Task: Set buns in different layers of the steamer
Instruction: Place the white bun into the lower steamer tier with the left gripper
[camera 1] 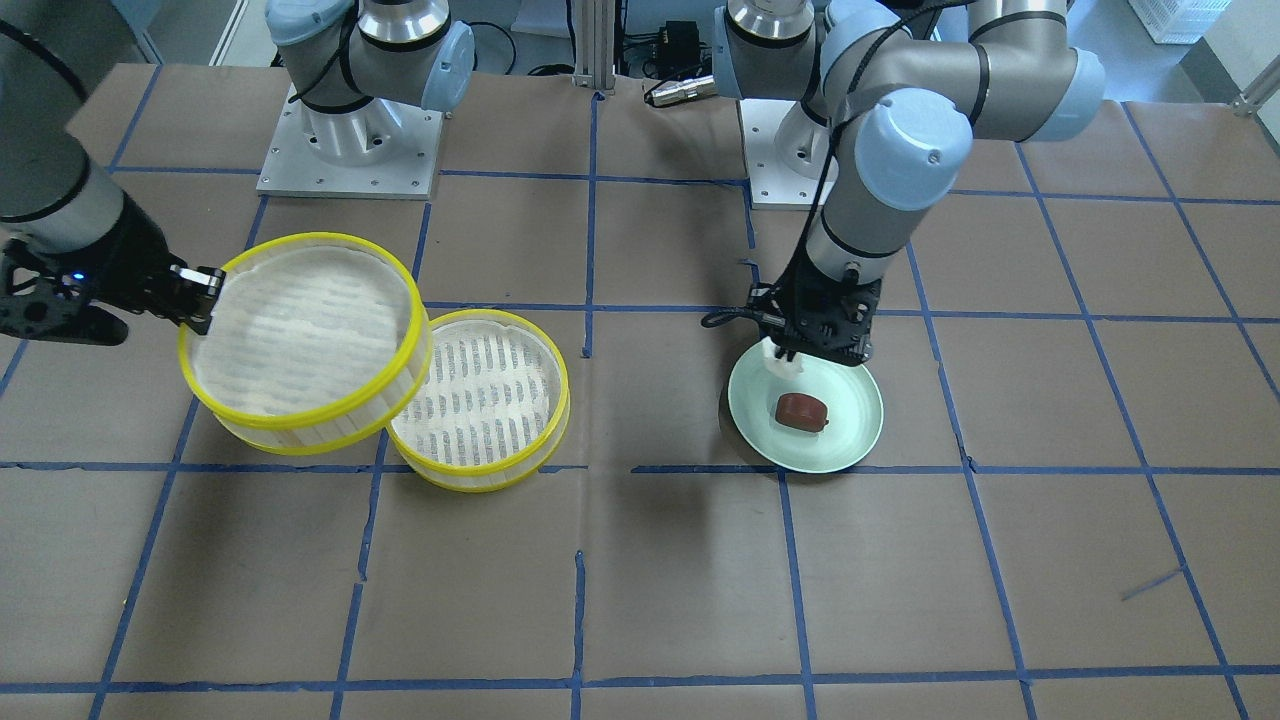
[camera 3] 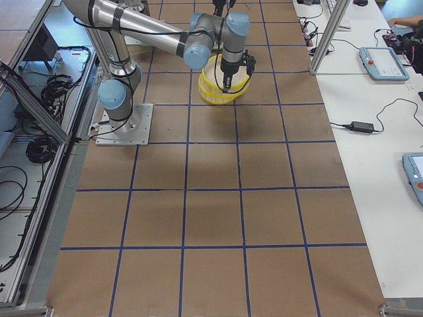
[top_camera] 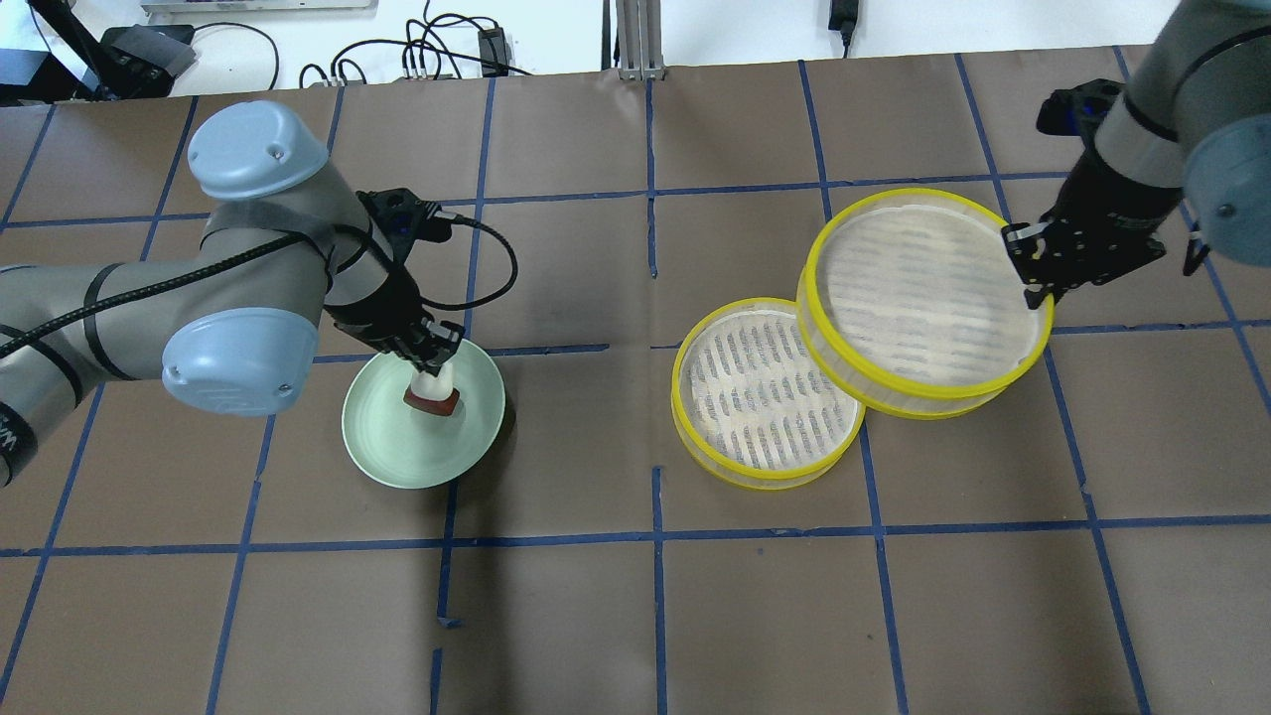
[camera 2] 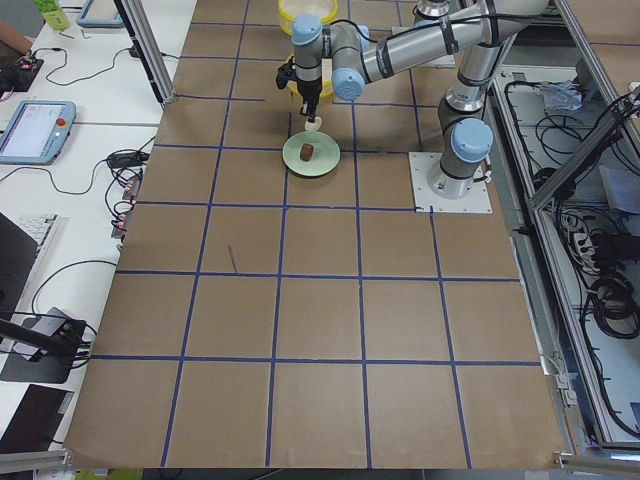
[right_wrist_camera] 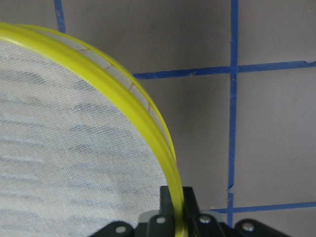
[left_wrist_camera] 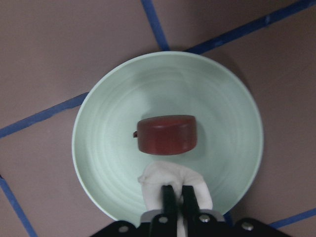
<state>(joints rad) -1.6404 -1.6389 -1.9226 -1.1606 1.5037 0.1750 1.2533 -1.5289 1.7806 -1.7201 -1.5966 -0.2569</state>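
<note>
My left gripper is shut on the white bun and holds it over the pale green plate; it also shows in the overhead view. The reddish-brown bun lies in the plate's middle. My right gripper is shut on the yellow rim of one steamer layer and holds it tilted above the table, overlapping the other layer, which rests flat on the table. Both layers are empty.
The table is brown paper with blue tape grid lines. The two arm bases stand at the robot's side of the table. The plate and the layers are about one grid square apart.
</note>
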